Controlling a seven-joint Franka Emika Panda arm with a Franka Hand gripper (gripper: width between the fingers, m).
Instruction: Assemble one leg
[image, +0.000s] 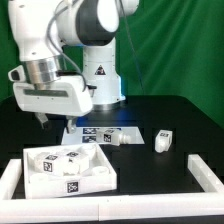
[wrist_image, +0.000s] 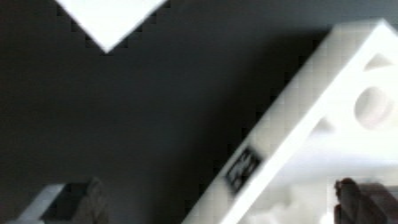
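Note:
The large flat white square panel (image: 68, 168) with tags lies at the front of the exterior view's left. My gripper (image: 45, 121) hangs open and empty just above its far left edge. In the wrist view the panel's edge (wrist_image: 294, 150) with a tag and a round hole runs between my two dark fingertips (wrist_image: 71, 203); the gripper (wrist_image: 217, 205) holds nothing. One leg (image: 163, 140), a small white block with a tag, lies on the black table to the exterior view's right. Another leg (image: 113, 141) lies near the marker board.
The marker board (image: 92, 131) lies behind the panel, in front of the robot base. White border rails sit at the exterior view's left (image: 9, 176) and right (image: 202, 168). A white corner (wrist_image: 111, 22) shows in the wrist view, away from the panel.

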